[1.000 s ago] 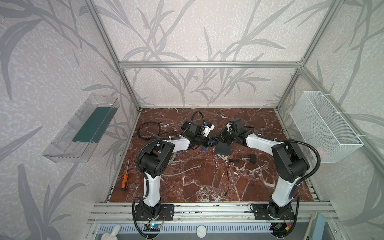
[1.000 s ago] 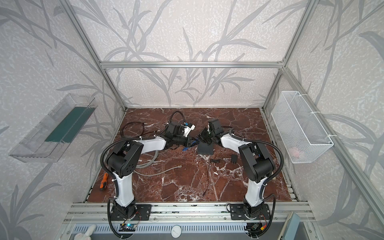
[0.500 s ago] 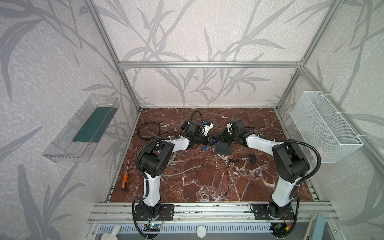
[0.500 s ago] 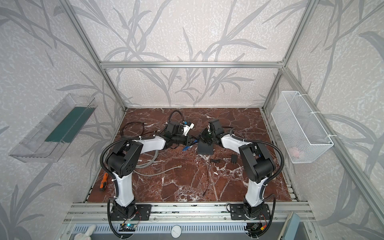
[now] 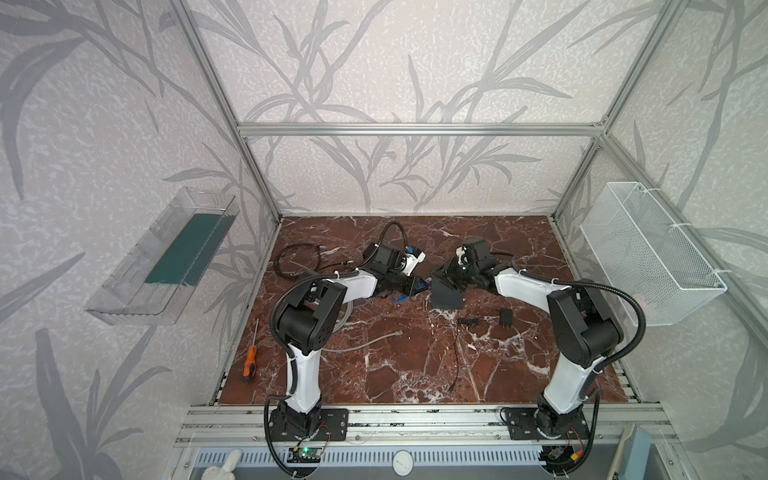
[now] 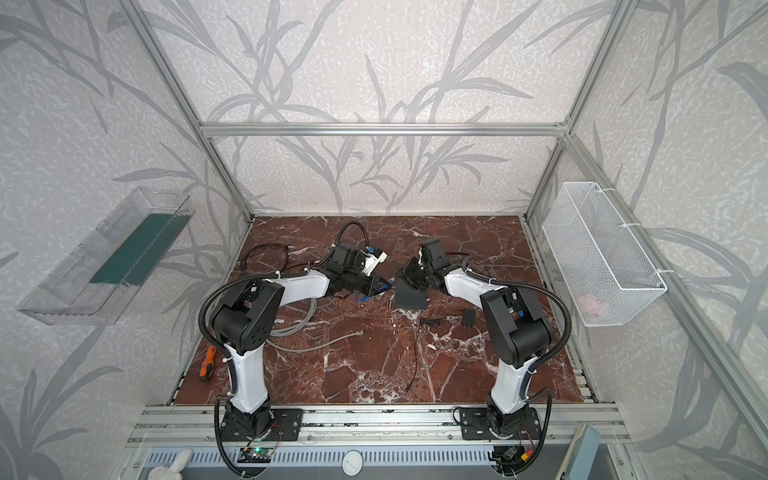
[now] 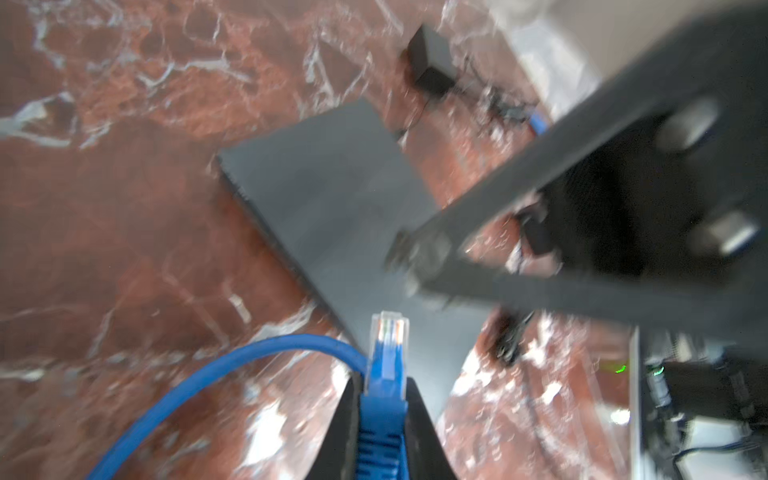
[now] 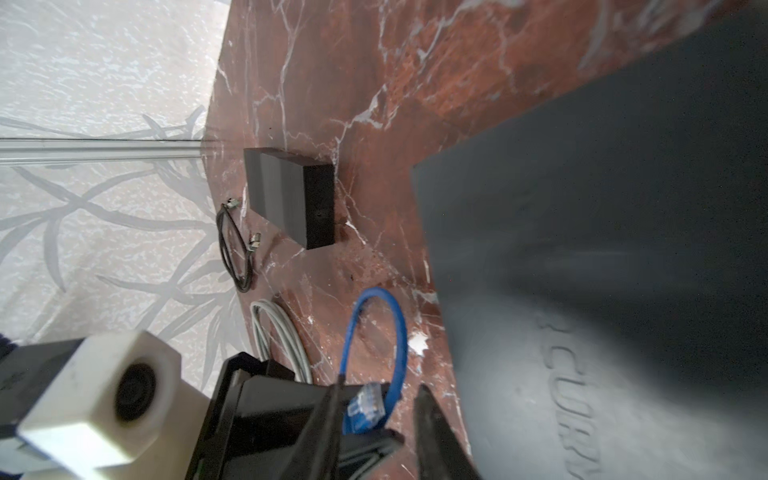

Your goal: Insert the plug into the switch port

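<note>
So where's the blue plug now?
In the left wrist view the blue plug sits pinched in the left gripper, tip toward the grey box nearby.

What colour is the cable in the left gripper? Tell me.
The cable is blue, clearest in the left wrist view.

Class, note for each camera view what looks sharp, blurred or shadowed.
Left wrist view: blue plug crisp, right hand smeared. Right wrist view: small black box sharp, switch soft and shadowed. Both top views: evenly lit, sharp throughout.
</note>
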Controlling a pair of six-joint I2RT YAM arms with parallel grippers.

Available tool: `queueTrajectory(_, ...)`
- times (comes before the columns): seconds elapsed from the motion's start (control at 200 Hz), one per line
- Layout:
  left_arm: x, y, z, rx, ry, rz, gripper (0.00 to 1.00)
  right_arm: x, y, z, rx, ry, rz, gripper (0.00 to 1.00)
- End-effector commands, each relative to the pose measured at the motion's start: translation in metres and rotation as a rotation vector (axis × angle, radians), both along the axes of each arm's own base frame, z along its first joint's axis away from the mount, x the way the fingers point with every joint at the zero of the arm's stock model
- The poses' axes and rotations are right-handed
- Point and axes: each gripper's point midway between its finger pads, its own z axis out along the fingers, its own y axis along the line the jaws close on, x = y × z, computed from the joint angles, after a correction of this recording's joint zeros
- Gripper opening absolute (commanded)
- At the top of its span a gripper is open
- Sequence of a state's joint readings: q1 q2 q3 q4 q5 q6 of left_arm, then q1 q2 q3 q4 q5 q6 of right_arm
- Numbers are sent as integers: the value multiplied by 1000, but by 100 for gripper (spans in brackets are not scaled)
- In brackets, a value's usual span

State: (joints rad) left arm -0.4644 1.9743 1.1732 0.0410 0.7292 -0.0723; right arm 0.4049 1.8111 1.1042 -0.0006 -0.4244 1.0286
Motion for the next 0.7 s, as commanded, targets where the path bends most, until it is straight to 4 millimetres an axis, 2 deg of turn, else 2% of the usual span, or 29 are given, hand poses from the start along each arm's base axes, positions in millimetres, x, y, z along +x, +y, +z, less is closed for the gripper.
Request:
queueTrajectory(0.0, -16, 15, -2, 138, -76, -157, 12, -4, -19, 17, -120, -83, 93, 41)
queueTrajectory(0.16, -38, 27, -22, 268, -45, -319, 12, -11, -49, 1, -242, -79, 193, 50)
queueTrajectory(0.295, -47, 23, -37, 353, -24, -413, 11, -14, -67, -17, -309, -55, 261, 56)
queueTrajectory(0.475, -45, 12, -49, 416, -46, -446, 11, -12, -63, -34, -299, -44, 333, 58)
queueTrajectory(0.695, -54, -6, -57, 430, -73, -482, 11, -7, -54, -50, -280, -18, 425, 58)
